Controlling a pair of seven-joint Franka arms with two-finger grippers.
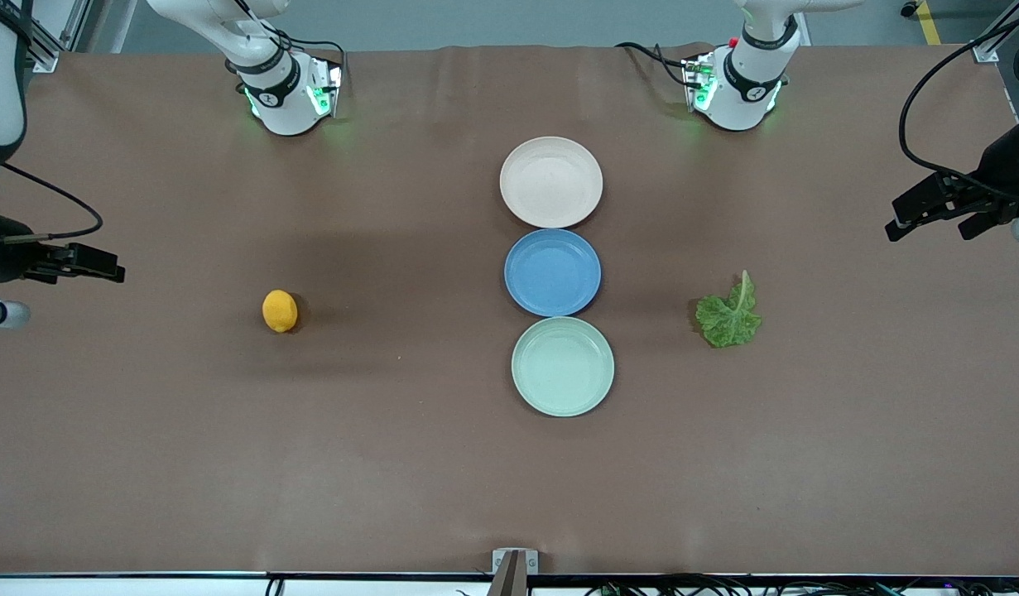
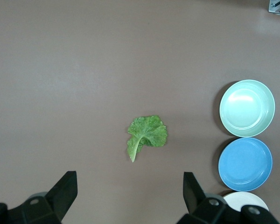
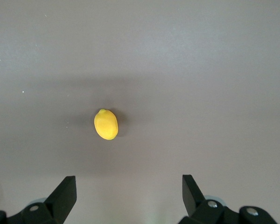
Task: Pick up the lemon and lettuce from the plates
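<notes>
Brown table (image 1: 145,455), lemon (image 3: 106,124) (right wrist), lettuce (image 2: 147,134)

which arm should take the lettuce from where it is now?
Left. The lettuce lies on the table toward the left arm's end, in the left wrist view, and the open left gripper hangs at that end. The open right gripper faces the lemon.
</notes>
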